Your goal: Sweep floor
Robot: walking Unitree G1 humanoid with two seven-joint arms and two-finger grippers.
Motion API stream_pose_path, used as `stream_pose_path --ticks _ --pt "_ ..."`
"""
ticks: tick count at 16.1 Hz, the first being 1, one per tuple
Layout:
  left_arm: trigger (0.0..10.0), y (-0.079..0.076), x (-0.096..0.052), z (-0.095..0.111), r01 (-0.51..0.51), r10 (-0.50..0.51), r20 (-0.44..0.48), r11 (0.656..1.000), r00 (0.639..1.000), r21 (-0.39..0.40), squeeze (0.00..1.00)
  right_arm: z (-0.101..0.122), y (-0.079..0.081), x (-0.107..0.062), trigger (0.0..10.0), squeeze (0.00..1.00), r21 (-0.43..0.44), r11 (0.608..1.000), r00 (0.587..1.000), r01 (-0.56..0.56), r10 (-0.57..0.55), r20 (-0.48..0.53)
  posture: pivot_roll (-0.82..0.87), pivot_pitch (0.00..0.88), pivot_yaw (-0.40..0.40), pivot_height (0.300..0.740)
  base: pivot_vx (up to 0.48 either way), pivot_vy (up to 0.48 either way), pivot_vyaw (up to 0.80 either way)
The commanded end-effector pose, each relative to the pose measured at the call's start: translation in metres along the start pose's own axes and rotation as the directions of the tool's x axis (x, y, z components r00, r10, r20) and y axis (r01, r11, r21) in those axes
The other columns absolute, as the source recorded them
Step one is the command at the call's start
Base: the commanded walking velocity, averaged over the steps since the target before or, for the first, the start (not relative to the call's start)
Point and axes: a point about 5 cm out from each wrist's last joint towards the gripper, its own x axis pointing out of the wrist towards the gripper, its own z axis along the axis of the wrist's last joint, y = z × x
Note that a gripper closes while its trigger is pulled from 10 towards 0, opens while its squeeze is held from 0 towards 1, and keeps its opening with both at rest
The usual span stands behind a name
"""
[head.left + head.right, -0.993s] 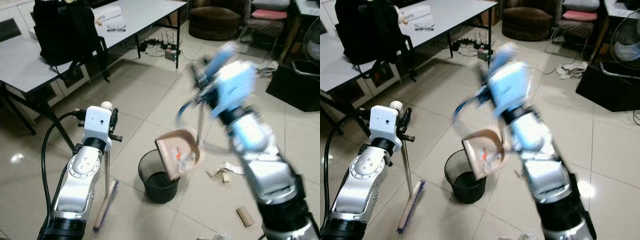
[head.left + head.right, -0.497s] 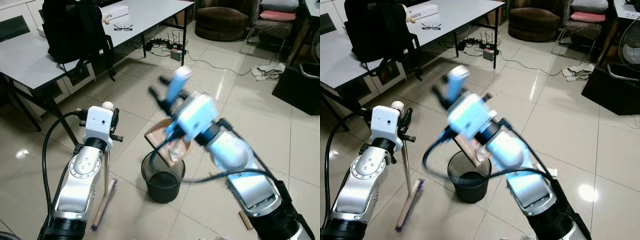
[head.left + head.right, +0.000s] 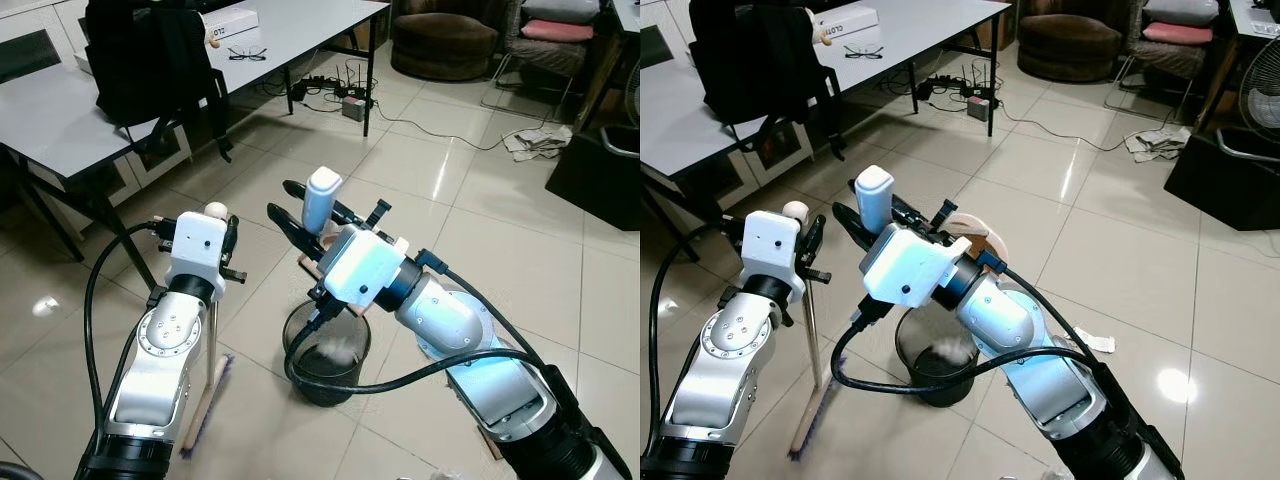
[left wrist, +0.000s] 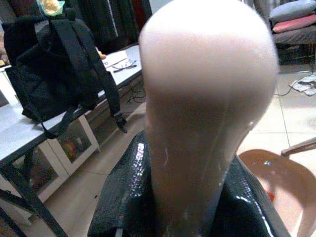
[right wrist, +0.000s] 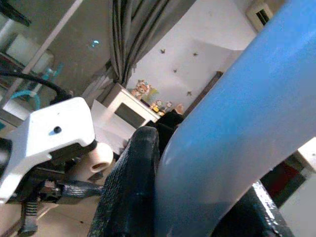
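Dustpan [image 3: 318, 268] now tipped further over the black bin [image 3: 325, 352], right gripper [image 3: 305, 208] clamping its blue handle, left gripper [image 3: 222, 243] holding the broom [image 3: 208, 385] upright beside it (box lettering on the counter [image 3: 60, 125] unreadable).

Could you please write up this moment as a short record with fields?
left gripper: shut on the broom handle, holding the broom upright
broom head: on the floor tiles, left of the bin
right gripper: shut on the light blue dustpan handle, above the bin
dustpan: brown, tipped over the bin
bin: black, round, on the floor, pale litter inside
table: far left, carrying a black backpack and glasses
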Motion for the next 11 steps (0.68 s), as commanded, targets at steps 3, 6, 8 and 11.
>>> stream_pose_path --ticks 3,6,8,11 --pt "10.0 -0.002 0.000 0.003 0.063 -0.063 0.000 0.998 0.998 0.005 0.00 -0.009 -0.060 -0.006 10.0 0.00 -0.100 0.919 0.918 0.381 -0.389 -0.074 -0.09 0.000 0.064 0.740 0.000 0.000 0.00" --pt "10.0 -0.005 -0.004 0.002 0.118 -0.118 -0.005 0.993 0.993 -0.013 0.00 -0.040 -0.109 -0.044 10.0 0.00 -0.071 0.711 0.663 0.700 -0.683 -0.306 -0.09 0.000 0.064 0.740 0.000 0.000 0.00" --pt "10.0 -0.006 -0.007 0.002 0.136 -0.137 -0.004 0.991 0.991 -0.013 0.00 -0.054 -0.106 -0.060 10.0 0.00 -0.057 0.683 0.614 0.728 -0.687 -0.389 -0.09 0.000 0.063 0.740 0.000 0.000 0.00" --pt "10.0 -0.003 -0.010 0.003 0.128 -0.128 -0.015 0.991 0.992 -0.034 0.00 -0.059 -0.093 -0.068 10.0 0.00 -0.011 0.662 0.584 0.749 -0.669 -0.460 -0.08 0.000 0.061 0.740 -0.084 0.000 0.00"
